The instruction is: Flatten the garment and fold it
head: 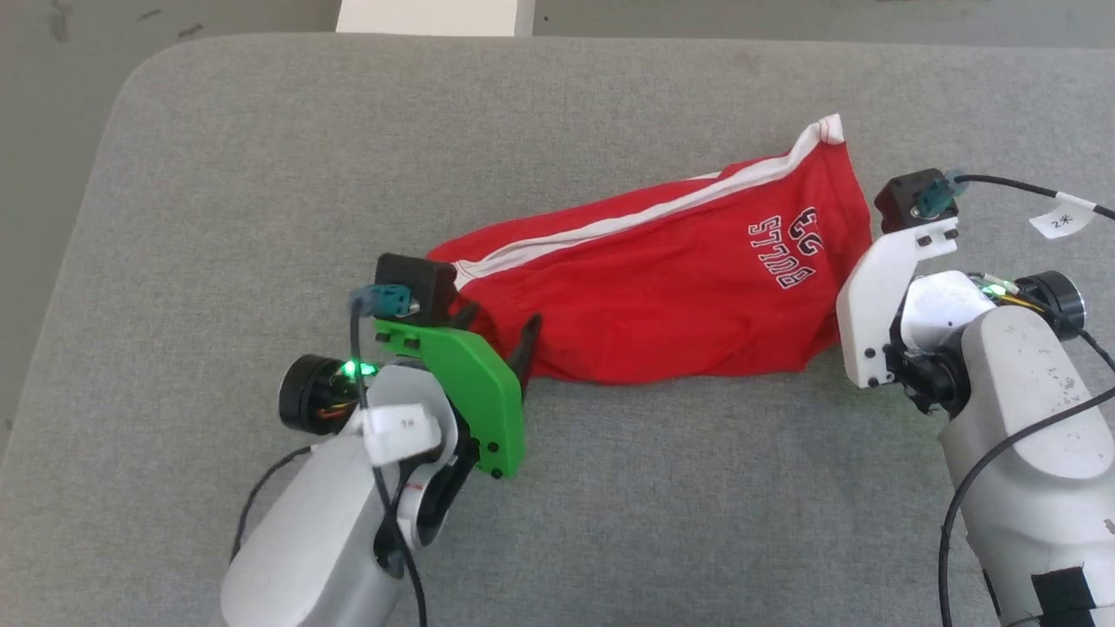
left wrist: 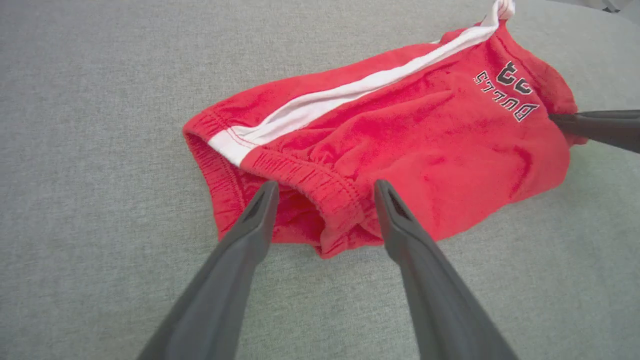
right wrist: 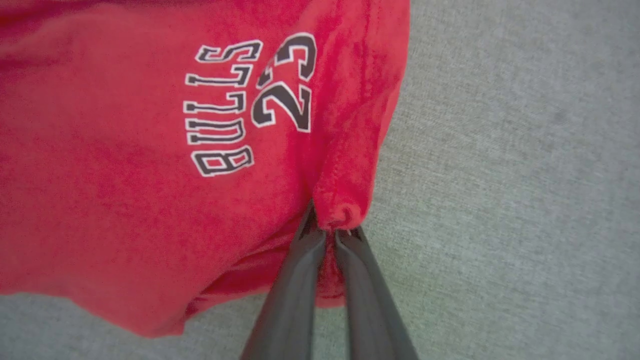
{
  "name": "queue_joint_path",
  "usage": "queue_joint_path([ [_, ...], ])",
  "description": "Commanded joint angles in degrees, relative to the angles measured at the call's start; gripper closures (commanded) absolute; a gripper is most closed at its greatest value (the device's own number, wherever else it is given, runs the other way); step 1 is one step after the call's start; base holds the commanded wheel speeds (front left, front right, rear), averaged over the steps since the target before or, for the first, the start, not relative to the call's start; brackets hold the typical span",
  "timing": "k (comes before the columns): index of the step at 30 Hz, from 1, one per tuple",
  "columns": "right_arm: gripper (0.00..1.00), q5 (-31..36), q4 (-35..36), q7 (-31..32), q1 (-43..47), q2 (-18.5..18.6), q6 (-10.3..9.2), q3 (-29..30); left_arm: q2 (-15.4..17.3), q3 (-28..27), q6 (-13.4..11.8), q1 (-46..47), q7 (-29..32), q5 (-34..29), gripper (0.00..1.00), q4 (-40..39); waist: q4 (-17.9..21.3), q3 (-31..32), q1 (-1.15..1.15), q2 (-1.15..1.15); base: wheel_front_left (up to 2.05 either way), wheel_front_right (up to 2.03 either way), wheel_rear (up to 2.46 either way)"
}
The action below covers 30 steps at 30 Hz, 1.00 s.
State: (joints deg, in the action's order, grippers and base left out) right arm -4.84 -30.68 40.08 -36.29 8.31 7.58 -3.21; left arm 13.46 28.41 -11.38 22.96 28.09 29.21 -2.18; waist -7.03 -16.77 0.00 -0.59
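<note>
The garment point(head: 662, 279), bright red shorts with a white side stripe and "BULLS 23" lettering, lies crumpled across the grey padded table point(head: 261, 174). My left gripper point(left wrist: 324, 192) stands open at the elastic waistband end point(left wrist: 310, 185), one finger on each side of a bunched fold. My right gripper point(right wrist: 331, 231) is shut on a pinch of the garment point(right wrist: 200, 200) at its leg hem. In the head view the left gripper point(head: 501, 324) sits at the shorts' left end, and the right wrist's white mount point(head: 880, 296) hides the right gripper's fingers.
The grey table surface spreads wide around the shorts on every side. Black cables point(head: 1028, 187) trail from both wrists. A white block point(head: 435, 16) stands beyond the table's far edge, with floor point(head: 52, 131) at the left.
</note>
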Motion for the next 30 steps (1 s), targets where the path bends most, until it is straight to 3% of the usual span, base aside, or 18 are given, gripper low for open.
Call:
queue_joint_path([
  [1,1.0,-0.4,0.3,0.3,1.0,0.3,-0.09,-0.1,0.6,0.0,-0.8,1.0,1.2,-0.7,0.0,1.1,0.3,-0.6,0.0,0.59,0.0,0.0,0.0],
  [8,1.0,-0.9,0.9,0.5,0.8,-0.1,-0.09,-0.4,1.5,-0.4,-2.5,3.0,4.0,-1.4,0.0,12.4,1.2,-2.1,0.0,0.59,0.0,0.0,0.0],
  [13,1.0,-1.3,1.3,0.4,0.9,0.1,-0.09,-0.5,0.0,-0.6,-0.5,3.4,3.2,1.0,0.0,17.1,1.3,-2.8,0.0,0.59,0.0,0.0,0.0],
  [14,1.0,-1.3,1.4,0.4,0.9,0.1,-0.09,-0.6,-0.2,-0.6,-0.1,3.4,2.9,1.3,0.05,17.6,1.3,-2.9,0.0,0.59,0.0,0.0,0.0],
  [15,1.0,-1.4,1.4,0.4,1.1,0.2,-0.09,-0.5,-0.5,-0.5,0.6,3.6,2.4,1.7,0.58,18.1,1.3,-3.0,0.0,0.59,0.0,0.0,0.0],
  [16,1.0,-1.4,1.5,0.4,1.2,0.2,-0.09,-0.4,-0.7,-0.6,1.1,3.7,1.6,1.9,0.85,18.4,1.3,-3.0,0.0,0.59,0.0,0.0,0.0],
  [17,1.0,-1.5,1.5,0.4,1.3,0.3,-0.09,-0.4,-0.9,-0.5,1.8,3.9,1.0,2.2,1.0,18.9,1.2,-3.0,0.0,0.59,0.0,0.0,0.0],
  [25,1.0,-2.6,1.9,0.2,3.2,0.9,-0.09,-0.6,-1.6,-0.8,4.4,4.4,-2.2,3.7,1.0,20.6,1.2,-1.3,0.0,0.59,0.0,0.0,0.0],
  [30,1.0,-5.0,4.5,0.1,6.0,1.3,-0.09,-0.4,-1.0,-2.4,4.6,2.6,-3.4,5.6,1.0,18.5,1.2,1.2,0.0,0.59,0.0,0.0,0.0],
])
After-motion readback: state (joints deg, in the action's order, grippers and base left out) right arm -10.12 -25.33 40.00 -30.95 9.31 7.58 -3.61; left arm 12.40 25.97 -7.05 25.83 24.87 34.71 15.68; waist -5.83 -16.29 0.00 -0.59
